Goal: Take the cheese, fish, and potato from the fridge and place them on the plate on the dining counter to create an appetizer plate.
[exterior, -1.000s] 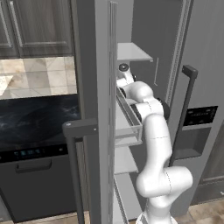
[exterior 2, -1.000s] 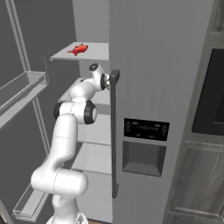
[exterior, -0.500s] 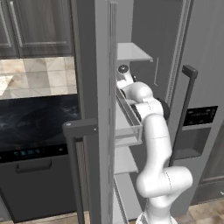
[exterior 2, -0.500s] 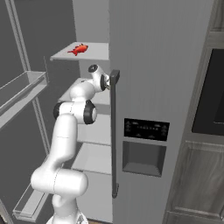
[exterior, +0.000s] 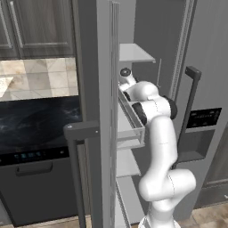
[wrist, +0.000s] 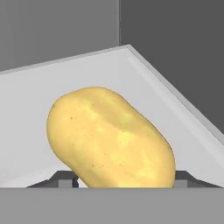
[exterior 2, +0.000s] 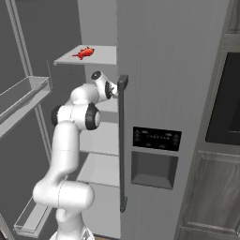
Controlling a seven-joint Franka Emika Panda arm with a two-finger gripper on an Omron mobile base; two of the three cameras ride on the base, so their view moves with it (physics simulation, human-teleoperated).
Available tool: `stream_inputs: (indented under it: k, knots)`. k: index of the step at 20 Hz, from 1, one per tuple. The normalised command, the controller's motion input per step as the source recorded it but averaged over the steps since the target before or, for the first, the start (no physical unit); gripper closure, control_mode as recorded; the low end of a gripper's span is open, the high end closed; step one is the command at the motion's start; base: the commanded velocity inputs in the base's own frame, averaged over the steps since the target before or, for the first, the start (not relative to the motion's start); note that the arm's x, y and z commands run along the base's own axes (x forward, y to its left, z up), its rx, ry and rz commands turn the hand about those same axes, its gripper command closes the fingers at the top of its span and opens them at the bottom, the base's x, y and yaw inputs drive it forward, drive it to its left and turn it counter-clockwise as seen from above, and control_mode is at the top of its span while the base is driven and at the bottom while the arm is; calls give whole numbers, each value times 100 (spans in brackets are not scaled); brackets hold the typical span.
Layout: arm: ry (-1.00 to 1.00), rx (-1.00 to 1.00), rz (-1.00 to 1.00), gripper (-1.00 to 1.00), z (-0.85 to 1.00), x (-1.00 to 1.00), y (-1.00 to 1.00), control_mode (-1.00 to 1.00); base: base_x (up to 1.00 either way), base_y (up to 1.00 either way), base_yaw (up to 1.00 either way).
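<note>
Hand view puts the potato (wrist: 109, 138) right in front of you, a yellow-brown oval lying tilted on a pale grey shelf (wrist: 39, 100) of the fridge (exterior 2: 164, 70). Its lower end sits between the two dark finger tips (wrist: 64, 180), one at each side of it, so the jaws (wrist: 120, 183) straddle it. Whether the pads already touch the skin you cannot tell (the potato hides the inner faces), so the jaws read as neither clearly spread nor clearly pinching. Beyond the jaws the shelf runs back to a corner where the darker fridge walls meet.

From the right base view, you see the arm reaching into the open fridge compartment, its wrist level with the top of the long bar handle (exterior 2: 123, 145). The fish (exterior 2: 83, 53), bright red, lies on the shelf above the jaws, well apart from them. From the left base view, the arm passes just beside a clear door bin (exterior: 133, 122).
</note>
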Motion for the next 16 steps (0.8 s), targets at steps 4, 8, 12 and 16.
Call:
stream_inputs:
  k: [4, 8, 12, 16]
  knots:
    - [0, 0, 0, 100, -3, -71, 21, -100, 0, 0, 0]
    - [0, 0, 0, 100, 0, -85, 12, -100, 0, 0, 0]
    - [0, 0, 0, 100, 0, -100, 0, -100, 0, 0, 0]
    - [0, 0, 0, 100, 3, -97, 0, -100, 0, 0, 0]
